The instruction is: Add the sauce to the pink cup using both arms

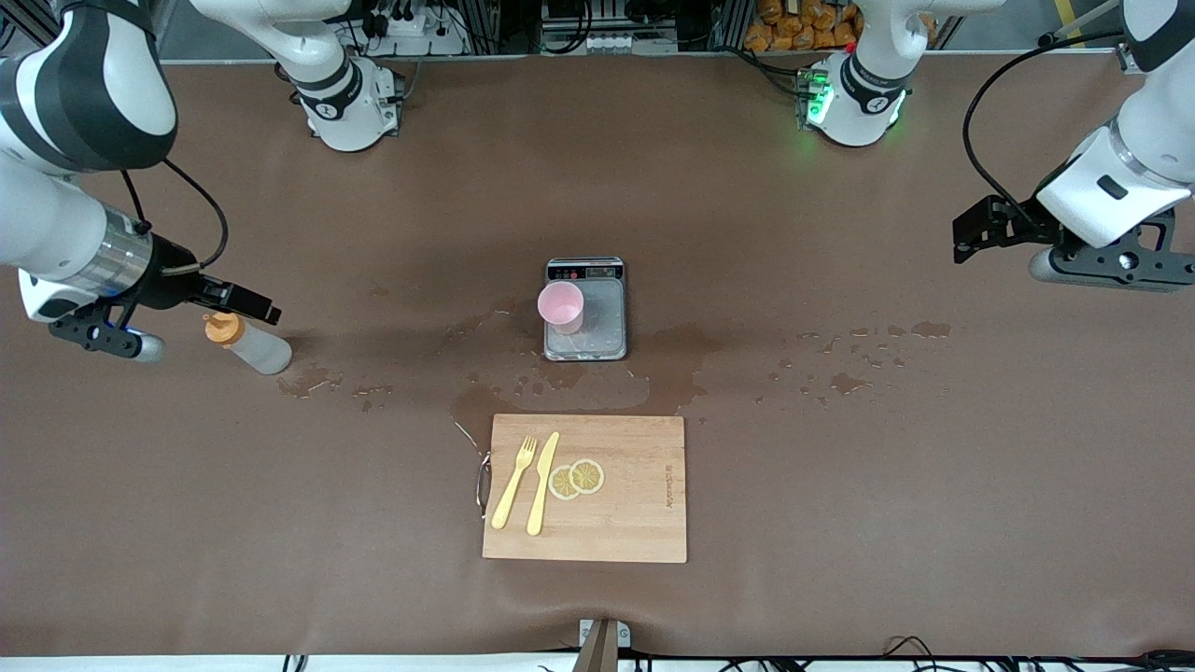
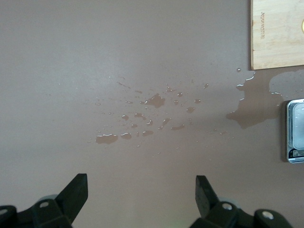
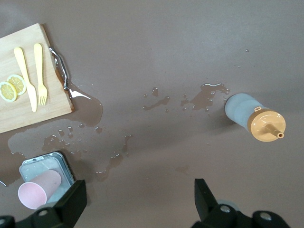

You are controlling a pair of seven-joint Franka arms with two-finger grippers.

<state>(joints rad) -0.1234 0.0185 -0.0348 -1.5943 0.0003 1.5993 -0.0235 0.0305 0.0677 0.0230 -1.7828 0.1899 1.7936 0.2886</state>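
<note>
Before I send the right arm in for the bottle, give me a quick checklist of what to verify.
1. Right gripper open: ok, fingers spread wide in the right wrist view.
2. Sauce bottle upright with orange cap on: ok; it stands close to the right gripper, not gripped.
3. Pink cup upright on the scale: ok.
4. Left gripper open and waiting at the left arm's end of the table: ok.
5. Table dry around the bottle: not ok, puddles lie beside it and around the scale.
6. Sauce level in the bottle: cannot tell.

robot lab: two bench-mounted arms (image 1: 341,93), cabling.
</note>
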